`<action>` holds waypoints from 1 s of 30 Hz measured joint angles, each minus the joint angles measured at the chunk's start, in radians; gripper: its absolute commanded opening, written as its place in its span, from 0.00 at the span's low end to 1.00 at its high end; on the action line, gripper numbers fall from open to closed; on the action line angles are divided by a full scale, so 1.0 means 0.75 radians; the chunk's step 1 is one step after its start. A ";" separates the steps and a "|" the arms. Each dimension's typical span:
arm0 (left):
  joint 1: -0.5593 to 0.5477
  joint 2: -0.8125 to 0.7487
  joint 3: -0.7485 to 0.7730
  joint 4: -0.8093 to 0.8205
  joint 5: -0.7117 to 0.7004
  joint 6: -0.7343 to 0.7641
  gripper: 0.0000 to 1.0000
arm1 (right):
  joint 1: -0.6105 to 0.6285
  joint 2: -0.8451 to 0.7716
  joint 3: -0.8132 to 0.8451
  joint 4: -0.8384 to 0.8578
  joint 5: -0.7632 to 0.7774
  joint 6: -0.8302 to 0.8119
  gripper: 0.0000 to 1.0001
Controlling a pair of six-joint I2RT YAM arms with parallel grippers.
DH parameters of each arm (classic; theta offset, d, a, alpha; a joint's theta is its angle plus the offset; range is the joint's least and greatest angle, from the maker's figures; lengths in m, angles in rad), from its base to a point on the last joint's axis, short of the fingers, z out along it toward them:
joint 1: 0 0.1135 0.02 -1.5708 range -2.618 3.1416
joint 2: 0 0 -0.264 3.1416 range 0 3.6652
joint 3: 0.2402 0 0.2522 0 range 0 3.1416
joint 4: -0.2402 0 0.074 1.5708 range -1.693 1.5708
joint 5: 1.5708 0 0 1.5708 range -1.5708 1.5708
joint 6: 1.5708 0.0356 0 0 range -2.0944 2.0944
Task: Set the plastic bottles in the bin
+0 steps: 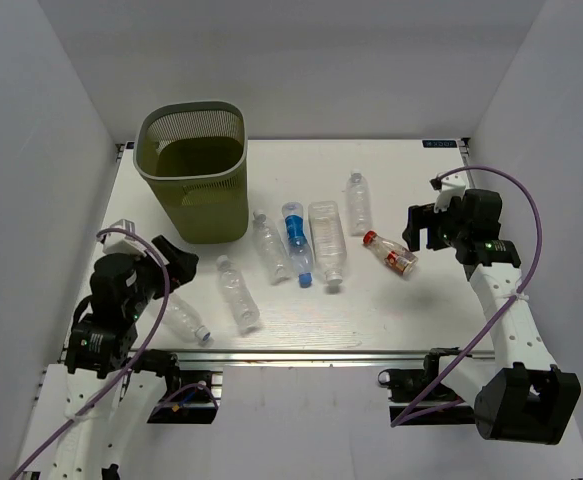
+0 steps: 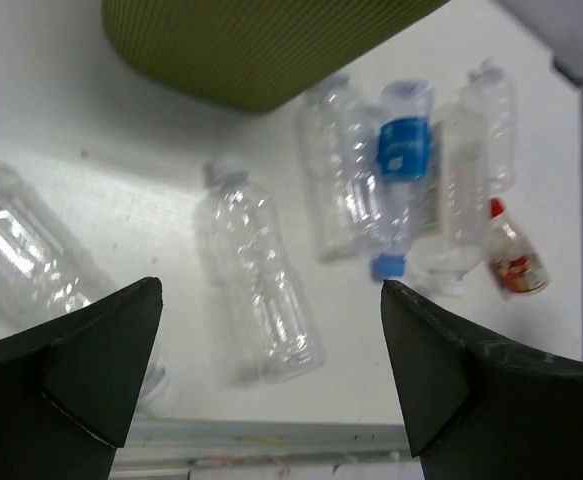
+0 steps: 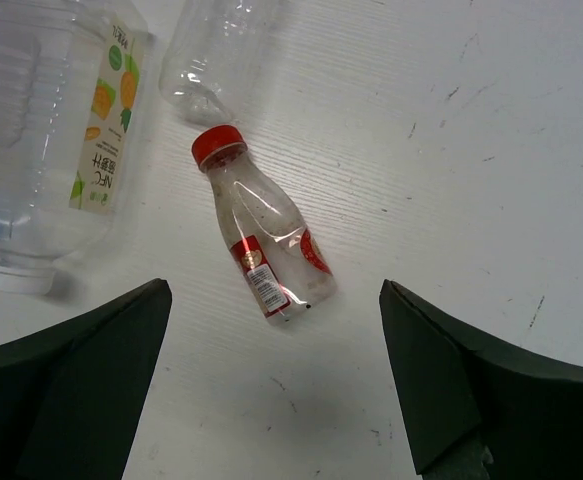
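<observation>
Right gripper (image 1: 418,228) wide open, empty, hovering over the red-capped bottle (image 3: 266,245) lying on the bench (image 1: 391,310). Left gripper (image 1: 178,262) open, empty, above clear bottles (image 2: 261,290) near the bin (image 1: 196,205). Looks like pre-grasp. Next: descend, straddle bottle body, close.

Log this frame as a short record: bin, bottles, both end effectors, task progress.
bin: tall olive-green mesh wastebasket, upright at far left of the white table; no bottle visible inside
bottles on table: seven, all lying down
standouts: blue-labelled clear bottle; small red-capped bottle; large squarish clear bottle
left end effector: open, empty, aimed toward a clear crinkly bottle
right end effector: open, empty, over the small red-capped bottle
progress: no bottle seen in the bin
</observation>
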 measured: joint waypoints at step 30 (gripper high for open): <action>-0.007 0.111 -0.164 0.008 0.067 -0.027 1.00 | -0.021 0.010 -0.043 -0.059 0.014 -0.072 0.90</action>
